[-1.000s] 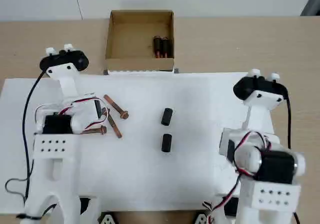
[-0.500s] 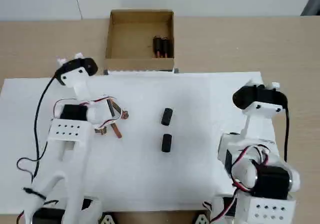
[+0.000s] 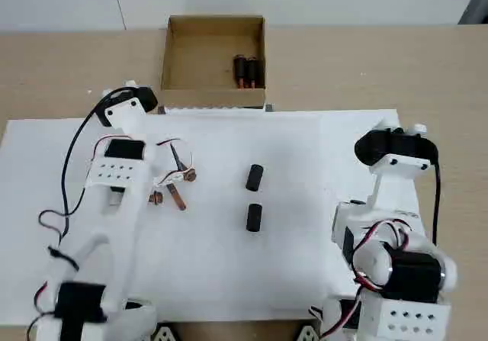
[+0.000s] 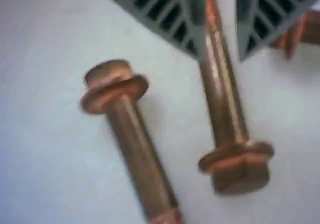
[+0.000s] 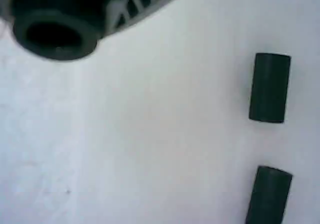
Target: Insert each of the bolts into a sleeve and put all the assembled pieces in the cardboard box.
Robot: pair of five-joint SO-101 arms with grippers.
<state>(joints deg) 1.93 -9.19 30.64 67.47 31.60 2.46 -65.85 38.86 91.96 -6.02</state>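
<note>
While two assembled bolt-and-sleeve pieces (image 3: 245, 70) already lie in the brown cardboard box (image 3: 216, 20), two black cylindrical sleeves (image 3: 254, 177) sit empty on the white-covered tabletop (image 3: 305, 265), so I judge the task about half done. The left claw (image 4: 220, 28) is released, its jaws straddling the shank of one copper-coloured flanged bolt (image 4: 227, 114), with a second bolt (image 4: 132, 139) lying just beside it. The right claw (image 5: 125, 6) hangs well away from the sleeves; whether it is released or clenched I cannot tell.

Left arm (image 3: 114, 204) extended forward, left gripper (image 4: 220, 48) pointing down, fingers (image 4: 160, 8) parted; right arm (image 3: 396, 165) folded back.
</note>
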